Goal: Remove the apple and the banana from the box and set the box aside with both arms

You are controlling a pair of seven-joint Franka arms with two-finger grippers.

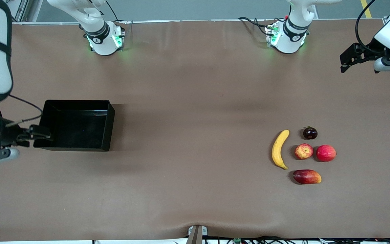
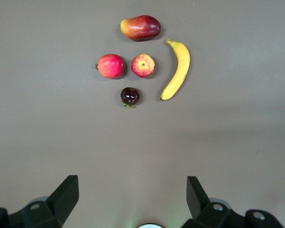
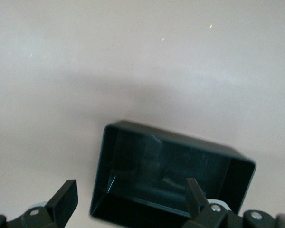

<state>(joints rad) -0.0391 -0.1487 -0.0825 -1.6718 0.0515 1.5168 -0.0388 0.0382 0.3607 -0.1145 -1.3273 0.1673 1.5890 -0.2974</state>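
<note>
The black box (image 1: 76,125) stands open and empty toward the right arm's end of the table; it also shows in the right wrist view (image 3: 171,171). My right gripper (image 1: 41,133) is open high above the box's end, and its fingers (image 3: 66,197) stand wide apart with nothing between them. The banana (image 1: 279,149) and the mottled apple (image 1: 304,151) lie side by side toward the left arm's end. They also show in the left wrist view as the banana (image 2: 178,69) and the apple (image 2: 143,65). My left gripper (image 1: 345,61) is open and empty, up in the air, well apart from the fruits.
A uniformly red round fruit (image 1: 326,153) lies beside the apple. A dark-red-and-orange mango (image 1: 307,177) lies nearer the front camera than the apple. A small dark round fruit (image 1: 310,133) lies farther from it. Brown table (image 1: 195,135) stretches between box and fruits.
</note>
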